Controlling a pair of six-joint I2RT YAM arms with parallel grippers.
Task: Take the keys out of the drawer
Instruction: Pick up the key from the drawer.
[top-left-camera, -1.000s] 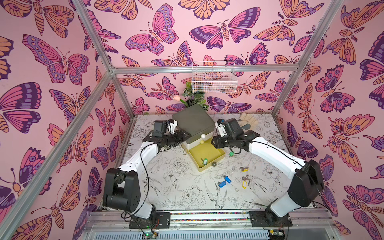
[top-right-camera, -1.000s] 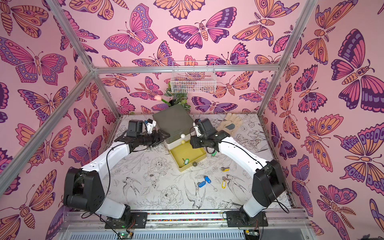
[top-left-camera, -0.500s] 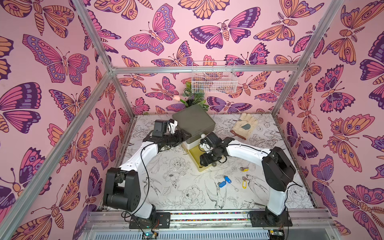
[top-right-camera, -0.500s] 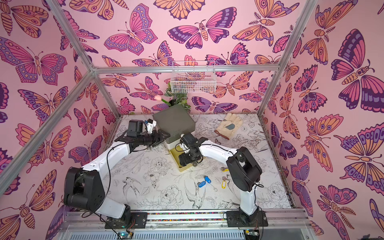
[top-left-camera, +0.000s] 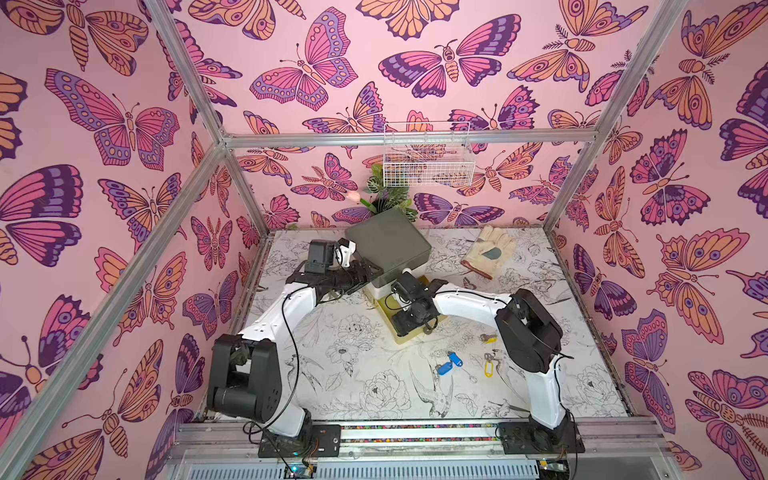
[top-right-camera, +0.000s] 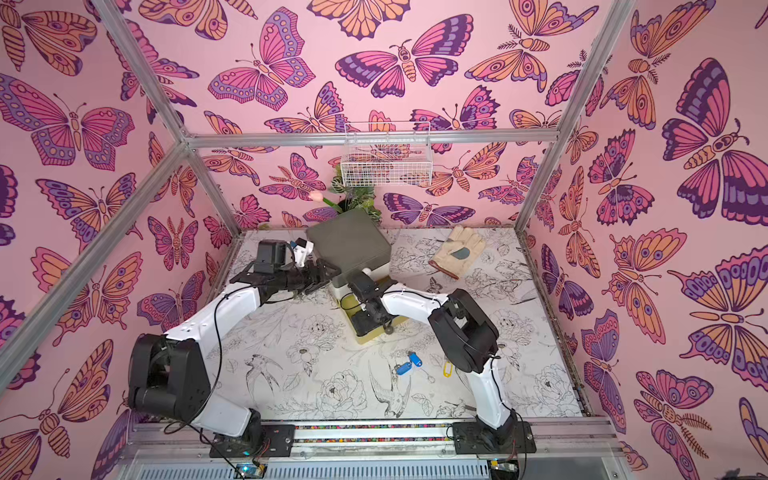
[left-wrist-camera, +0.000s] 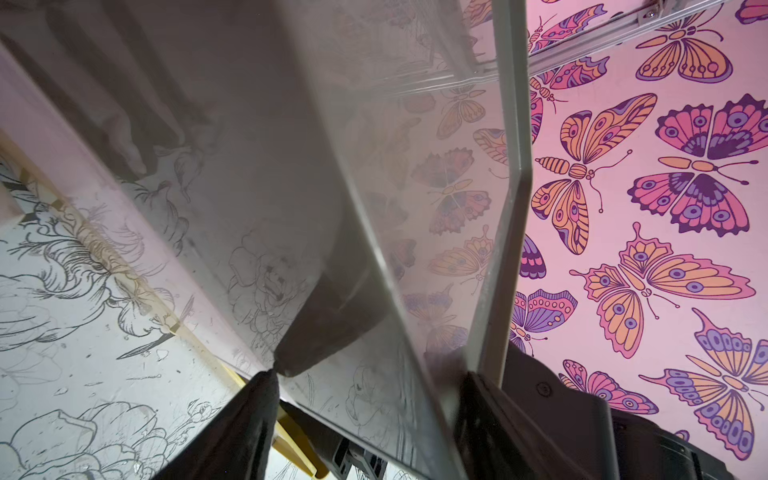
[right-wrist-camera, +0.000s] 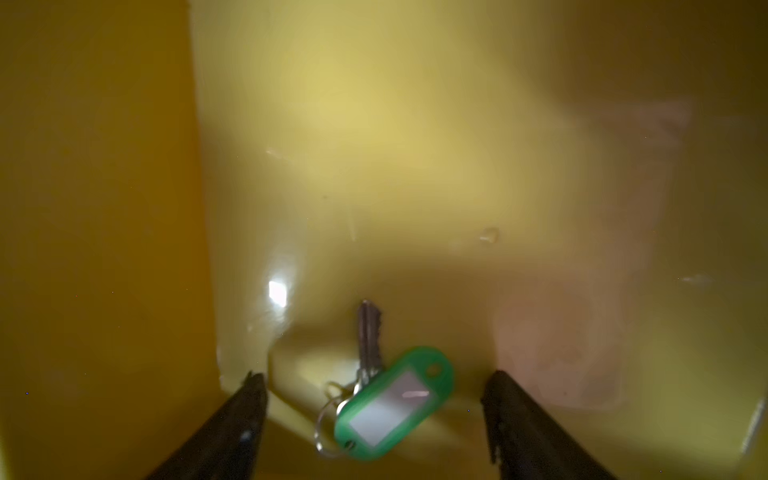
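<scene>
1. The right gripper (right-wrist-camera: 376, 376) is down inside the yellow drawer (right-wrist-camera: 104, 208). Its jaws are open and empty, and nothing touches the key yet.
2. The green-tag key (right-wrist-camera: 392, 401) lies flat on the drawer floor between the two jaws, roughly centred. Its tag is nearer the wrist, and the blade (right-wrist-camera: 368, 332) points out past the fingertips. The ring (right-wrist-camera: 326, 419) sits toward one jaw.
3. Grab the tag, not the blade, since the plastic looks thicker and easier to pinch. Lower until the tips nearly meet the floor, then close across the tag.
4. The tag lies slanted to the closing line, so it will likely swivel as the jaws meet. Close slowly.
5. One finger is just beside the drawer wall, so don't shift that way. The view is blurred and the height above the floor is unclear.
6. The left gripper (left-wrist-camera: 368, 372) is clamped on an edge of the grey cabinet (top-left-camera: 388, 245), probably steadying it. That hold should be kept while the key is lifted.
7. The blue-tag keys (top-left-camera: 449, 365) and yellow-tag keys (top-left-camera: 489, 369) lie out on the table (top-left-camera: 353, 386), well apart from both sets of jaws. The green one looks like the last key inside.
8. Lift straight up over the rim before swinging out.
</scene>
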